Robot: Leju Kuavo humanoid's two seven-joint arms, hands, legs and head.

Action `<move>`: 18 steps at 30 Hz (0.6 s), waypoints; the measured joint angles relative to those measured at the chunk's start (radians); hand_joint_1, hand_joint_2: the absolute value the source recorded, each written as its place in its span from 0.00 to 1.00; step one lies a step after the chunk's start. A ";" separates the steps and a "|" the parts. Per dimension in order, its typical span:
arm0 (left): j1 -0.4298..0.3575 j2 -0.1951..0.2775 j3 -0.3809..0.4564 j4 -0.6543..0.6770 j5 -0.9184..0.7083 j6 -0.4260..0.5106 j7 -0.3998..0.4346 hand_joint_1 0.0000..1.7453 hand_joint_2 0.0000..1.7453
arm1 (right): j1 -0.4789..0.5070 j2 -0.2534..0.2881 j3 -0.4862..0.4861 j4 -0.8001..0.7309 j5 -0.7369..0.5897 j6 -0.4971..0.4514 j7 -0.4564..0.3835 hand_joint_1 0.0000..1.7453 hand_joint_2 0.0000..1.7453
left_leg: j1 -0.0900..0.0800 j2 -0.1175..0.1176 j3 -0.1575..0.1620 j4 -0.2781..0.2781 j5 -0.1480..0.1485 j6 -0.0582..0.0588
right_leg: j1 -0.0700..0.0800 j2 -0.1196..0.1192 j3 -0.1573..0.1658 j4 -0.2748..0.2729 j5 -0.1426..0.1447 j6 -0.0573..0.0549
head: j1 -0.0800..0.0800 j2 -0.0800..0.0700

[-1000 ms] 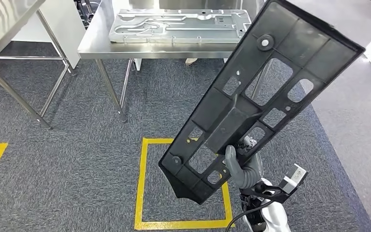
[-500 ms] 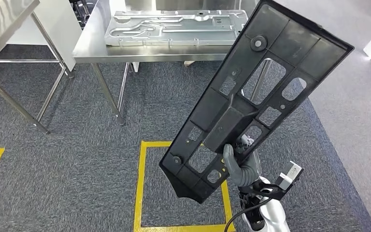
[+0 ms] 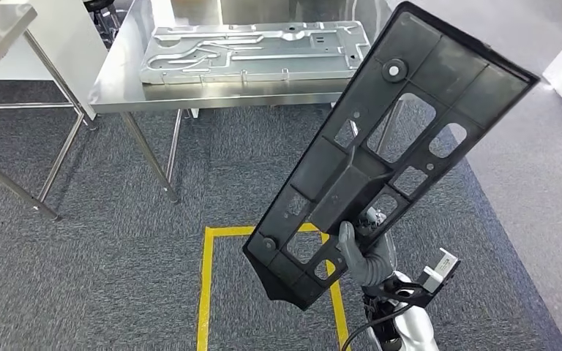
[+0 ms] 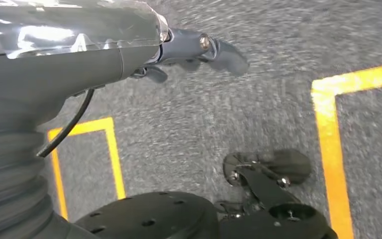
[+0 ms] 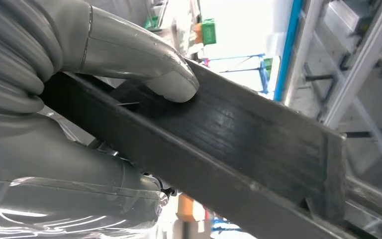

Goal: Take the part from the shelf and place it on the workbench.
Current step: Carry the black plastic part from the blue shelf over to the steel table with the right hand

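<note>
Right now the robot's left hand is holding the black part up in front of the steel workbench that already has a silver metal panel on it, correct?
Not quite: the head view shows the right hand holding the black part, not the left. The rest stands: the steel workbench ahead already carries a silver metal panel.

Matt black plastic part; shiny brushed-steel workbench; rough grey carpet.

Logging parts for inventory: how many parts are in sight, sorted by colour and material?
Black plastic part, held in the right hand: 1
Silver metal panel, lying on the steel workbench: 1
Total: 2
</note>
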 joint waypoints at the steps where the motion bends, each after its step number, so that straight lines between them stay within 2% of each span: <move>1: 0.000 -0.001 0.000 0.000 0.000 0.000 -0.001 0.00 1.00 | 0.001 0.000 0.000 -0.003 0.000 -0.001 0.000 1.00 1.00 | 0.002 -0.001 0.014 -0.009 0.001 0.005 | -0.001 -0.002 0.004 0.009 0.001 0.006 | 0.000 0.000; 2: 0.001 -0.003 -0.001 0.000 0.000 -0.001 -0.002 0.00 1.00 | 0.002 -0.001 0.000 -0.006 0.000 -0.002 0.000 1.00 1.00 | 0.005 -0.002 0.030 -0.020 -0.002 0.009 | -0.001 -0.003 0.000 0.032 0.004 0.011 | 0.000 0.000; 3: 0.001 -0.004 -0.001 0.000 0.000 0.000 -0.002 0.00 1.00 | 0.000 -0.001 0.000 -0.009 0.000 -0.002 0.000 1.00 1.00 | 0.008 -0.002 0.046 -0.027 -0.005 0.012 | -0.002 -0.005 -0.019 0.070 -0.001 0.016 | 0.000 0.000; 4: 0.000 -0.004 -0.001 0.000 0.000 0.000 -0.002 0.00 1.00 | 0.000 -0.001 0.000 -0.012 0.000 -0.003 -0.001 1.00 1.00 | 0.011 -0.002 0.057 -0.032 -0.010 0.013 | -0.005 -0.006 -0.054 0.126 -0.015 0.020 | 0.000 0.000; 6: -0.001 -0.005 -0.001 0.000 0.000 -0.001 -0.002 0.00 1.00 | 0.001 -0.001 0.000 -0.013 0.000 -0.005 -0.001 1.00 1.00 | 0.015 -0.003 0.076 -0.035 -0.026 0.014 | -0.011 -0.008 -0.146 0.243 -0.062 0.033 | 0.000 0.000; 7: 0.000 -0.005 -0.001 0.000 0.000 -0.001 -0.001 0.00 1.00 | 0.002 -0.001 0.000 -0.013 0.000 -0.006 -0.001 1.00 1.00 | 0.017 -0.003 0.087 -0.035 -0.036 0.012 | -0.015 -0.009 -0.183 0.275 -0.081 0.038 | 0.000 0.000; 8: 0.001 -0.006 -0.001 0.000 0.000 -0.001 0.000 0.00 1.00 | 0.004 -0.002 0.000 -0.013 0.000 -0.006 -0.001 1.00 1.00 | 0.019 -0.004 0.100 -0.034 -0.047 0.009 | -0.018 -0.010 -0.205 0.274 -0.083 0.042 | 0.000 0.000; 9: 0.003 -0.007 -0.001 0.000 0.000 -0.002 0.002 0.00 1.00 | 0.004 -0.002 0.000 -0.013 0.000 -0.006 -0.001 1.00 1.00 | 0.021 -0.005 0.116 -0.034 -0.059 0.005 | -0.021 -0.012 -0.210 0.242 -0.063 0.045 | 0.000 0.000; 10: 0.003 -0.007 -0.001 0.000 0.000 -0.002 0.003 0.00 1.00 | 0.004 -0.002 0.000 -0.013 0.000 -0.006 -0.001 1.00 1.00 | 0.024 -0.005 0.133 -0.035 -0.073 0.001 | -0.023 -0.015 -0.204 0.184 -0.018 0.048 | 0.000 0.000; 11: 0.004 -0.008 -0.001 0.000 0.000 -0.002 0.005 0.00 1.00 | 0.004 -0.003 0.000 -0.013 0.000 -0.006 -0.001 1.00 1.00 | 0.025 -0.006 0.149 -0.034 -0.087 -0.005 | -0.025 -0.019 -0.194 0.117 0.046 0.048 | 0.000 0.000; 12: 0.003 -0.009 -0.001 0.000 0.001 -0.002 0.006 0.00 1.00 | 0.003 -0.004 0.000 -0.012 0.001 -0.006 0.000 1.00 1.00 | 0.025 -0.006 0.162 -0.034 -0.100 -0.011 | -0.025 -0.024 -0.185 0.065 0.092 0.045 | 0.001 0.000; 13: 0.002 -0.009 -0.001 0.000 0.001 -0.002 0.007 0.00 1.00 | 0.003 -0.004 0.000 -0.012 0.002 -0.006 0.000 1.00 1.00 | 0.024 -0.006 0.171 -0.037 -0.113 -0.017 | -0.023 -0.027 -0.179 0.033 0.125 0.040 | 0.001 0.000; 14: 0.001 -0.009 -0.001 0.000 0.002 -0.002 0.008 0.00 1.00 | 0.003 -0.005 0.000 -0.012 0.002 -0.007 0.001 1.00 1.00 | 0.023 -0.006 0.181 -0.036 -0.119 -0.025 | -0.021 -0.027 -0.177 0.019 0.137 0.032 | 0.001 0.000; 16: -0.002 -0.009 -0.001 -0.001 0.002 -0.002 0.008 0.00 1.00 | 0.003 -0.005 0.000 -0.014 0.004 -0.008 0.001 1.00 1.00 | 0.024 -0.004 0.194 -0.032 -0.122 -0.039 | -0.020 -0.022 -0.164 0.018 0.124 0.015 | 0.001 0.000; 17: -0.003 -0.009 -0.001 -0.001 0.002 -0.002 0.008 0.00 1.00 | 0.002 -0.005 0.000 -0.016 0.005 -0.008 0.002 1.00 1.00 | 0.025 -0.004 0.191 -0.011 -0.119 -0.044 | -0.021 -0.020 -0.154 0.014 0.119 0.007 | 0.001 0.000; 18: -0.004 -0.009 -0.001 -0.001 0.003 -0.002 0.008 0.00 1.00 | 0.001 -0.005 0.000 -0.017 0.006 -0.008 0.002 1.00 1.00 | 0.027 -0.004 0.173 0.028 -0.121 -0.048 | -0.021 -0.019 -0.142 0.013 0.113 0.000 | 0.001 0.000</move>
